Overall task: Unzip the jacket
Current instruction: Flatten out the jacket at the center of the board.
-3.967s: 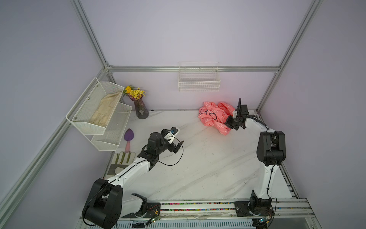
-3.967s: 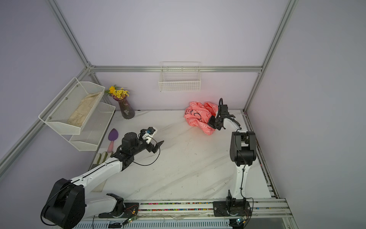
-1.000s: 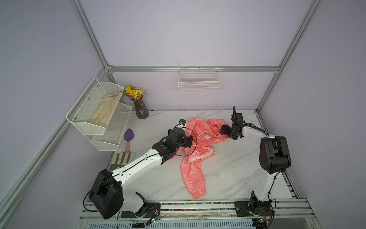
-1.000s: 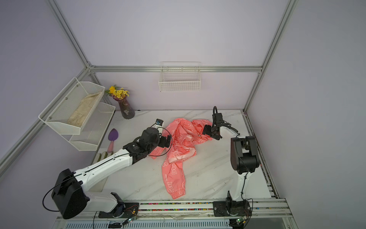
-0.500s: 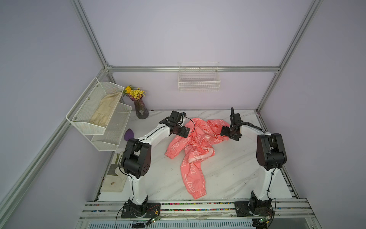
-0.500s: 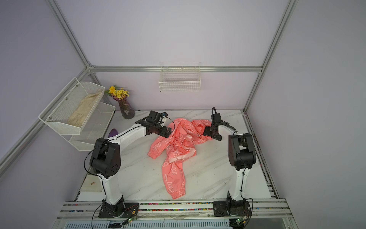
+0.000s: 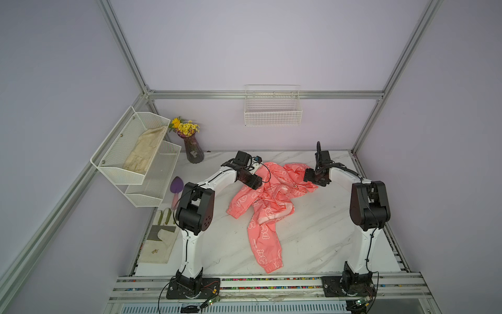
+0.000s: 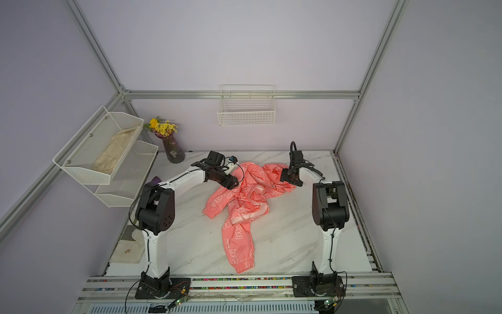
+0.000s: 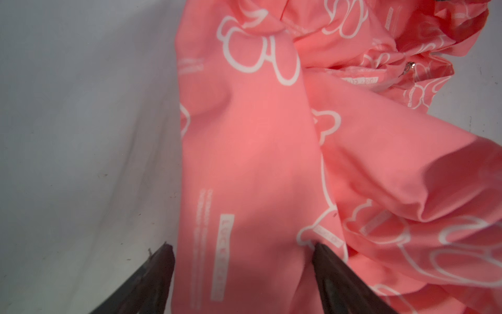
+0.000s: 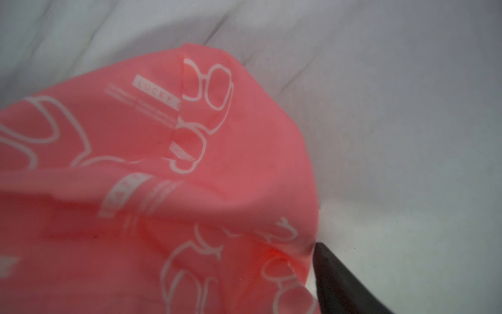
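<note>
Having been unbundled, the jacket (image 7: 267, 206) is spread, zipper pull (image 7: 294, 186) exposed. Left jaws are seen wide; right jaws cannot be judged

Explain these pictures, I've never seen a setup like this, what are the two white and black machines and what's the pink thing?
They are robot arms, each ending in a two-fingered gripper. Two pictures look down from overhead; two close-ups come from cameras on the wrists. On the marble table lies a crumpled pink jacket. The left gripper straddles a fold of it, jaws apart. The right gripper is at its other side, one finger hidden by cloth, grip unclear. A flower vase, a purple trowel and a glove sit aside.
</note>
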`<state>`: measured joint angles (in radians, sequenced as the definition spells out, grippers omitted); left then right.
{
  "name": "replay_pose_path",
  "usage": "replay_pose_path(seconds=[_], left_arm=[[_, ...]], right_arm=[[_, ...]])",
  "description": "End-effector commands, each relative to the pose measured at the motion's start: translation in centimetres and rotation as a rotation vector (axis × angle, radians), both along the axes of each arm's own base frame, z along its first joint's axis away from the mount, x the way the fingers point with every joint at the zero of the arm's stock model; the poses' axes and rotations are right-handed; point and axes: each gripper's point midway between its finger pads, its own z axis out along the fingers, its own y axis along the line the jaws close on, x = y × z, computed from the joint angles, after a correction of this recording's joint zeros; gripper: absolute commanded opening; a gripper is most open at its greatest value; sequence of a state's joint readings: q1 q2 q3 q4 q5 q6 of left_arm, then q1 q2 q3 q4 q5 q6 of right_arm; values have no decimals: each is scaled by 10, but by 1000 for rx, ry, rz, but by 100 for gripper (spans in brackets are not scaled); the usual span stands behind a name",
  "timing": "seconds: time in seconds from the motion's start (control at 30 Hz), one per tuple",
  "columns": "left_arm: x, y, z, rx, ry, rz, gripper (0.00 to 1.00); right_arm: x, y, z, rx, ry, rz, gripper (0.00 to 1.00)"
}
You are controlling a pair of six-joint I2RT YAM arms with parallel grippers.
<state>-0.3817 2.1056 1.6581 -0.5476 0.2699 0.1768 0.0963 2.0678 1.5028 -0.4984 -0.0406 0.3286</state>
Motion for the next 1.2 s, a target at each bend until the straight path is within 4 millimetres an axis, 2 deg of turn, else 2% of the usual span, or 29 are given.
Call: replay_pose_path(seconds=[0.0, 0.07, 0.17, 0.2, 0.27, 0.3, 0.33, 0.43, 0.57, 0.67, 0.7, 0.83, 0.93, 1.07, 1.17], left_arm=[[10, -11, 14, -21, -59, -74, 71], [14, -9, 12, -5, -69, -74, 53], [20, -3, 24, 13, -107, -52, 19], [22, 0, 33, 19, -132, -36, 14], [25, 7, 58, 26, -207, -4, 5], [26, 13, 75, 30, -258, 24, 3], [25, 17, 91, 26, -310, 44, 2], [16, 39, 148, 22, -511, 124, 1], [-12, 70, 201, 37, -679, 219, 0], [-38, 88, 223, 46, -725, 262, 0], [-52, 97, 243, 32, -767, 286, 0], [-89, 114, 271, -11, -825, 320, 0], [-118, 114, 297, -99, -867, 301, 0], [-150, 98, 323, -228, -889, 215, 13], [-165, 79, 325, -260, -876, 135, 19]], right_arm=[[9, 5, -6, 27, -12, 19, 46], [14, 5, 1, 27, -30, 19, 29], [27, 5, 31, 28, -100, 17, 5], [31, 5, 47, 27, -136, 28, 0], [34, 5, 81, 15, -207, 42, 0], [41, 4, 111, 15, -296, 45, 0], [41, 5, 130, 14, -346, 49, 0], [29, 10, 200, 9, -525, 104, 0], [-16, 29, 292, -7, -791, 202, 0], [-54, 19, 352, -11, -955, 156, 0], [-69, 14, 375, -13, -1005, 131, 0], [-109, -20, 437, -104, -1097, -12, 0], [-144, -46, 482, -205, -1165, -110, 0], [-185, -60, 528, -276, -1239, -142, 0], [-202, -67, 545, -319, -1240, -160, 0]])
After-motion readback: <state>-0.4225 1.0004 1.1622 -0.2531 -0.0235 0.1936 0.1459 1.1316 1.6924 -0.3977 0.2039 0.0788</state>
